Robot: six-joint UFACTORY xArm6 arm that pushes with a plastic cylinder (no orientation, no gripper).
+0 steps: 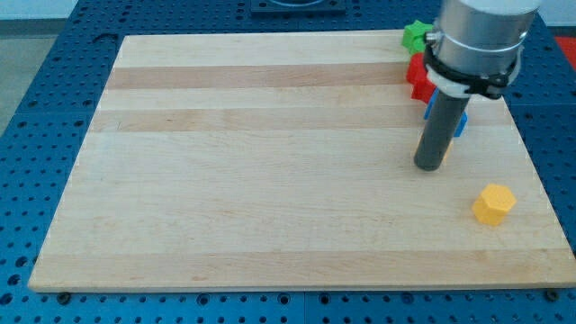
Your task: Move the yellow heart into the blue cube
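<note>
The yellow hexagon [494, 203] is lying at the view's lower right; the blue cube [461, 123] is sitting above it, mostly hidden.

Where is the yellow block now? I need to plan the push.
The yellow block sits alone near the wooden board's lower right, below-right of my tip.

Pale wood board [270, 180] with lengthwise grain stripes fills most of the view, lying on a blue perforated table [54, 54] with a regular grid of holes; grey strip along the view's top edge; even, soft light, faint shadows
</note>
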